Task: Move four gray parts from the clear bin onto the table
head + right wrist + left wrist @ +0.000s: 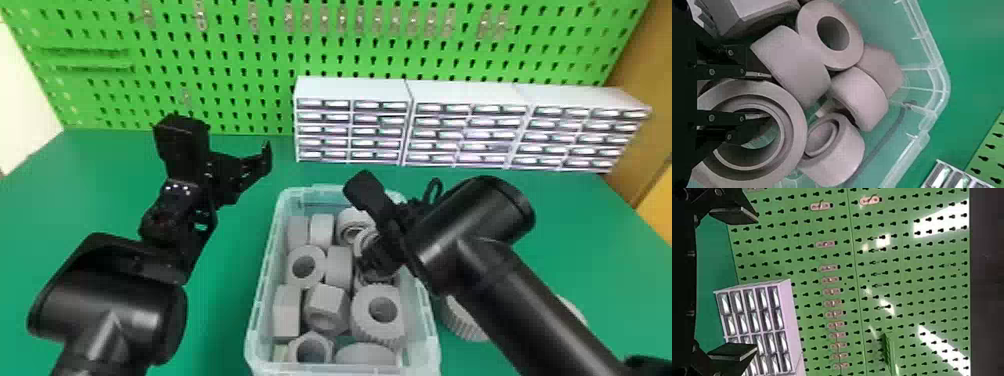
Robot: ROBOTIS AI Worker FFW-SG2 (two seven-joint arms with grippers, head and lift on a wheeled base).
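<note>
Green table (220, 310). Upright clear bin (260, 300) on it, under jaws of right gripper (369, 262). To right of those jaws, outside bin: ribbed gray part (462, 322), partly hidden; sliver of another gray piece (571, 307) farther right. Beyond jaws, near far edge: three white drawer cabinets (465, 131), side by side.

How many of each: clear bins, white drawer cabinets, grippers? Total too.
Clear bin: 1
White drawer cabinets: 3
Left gripper and right gripper: 2
Total: 6
</note>
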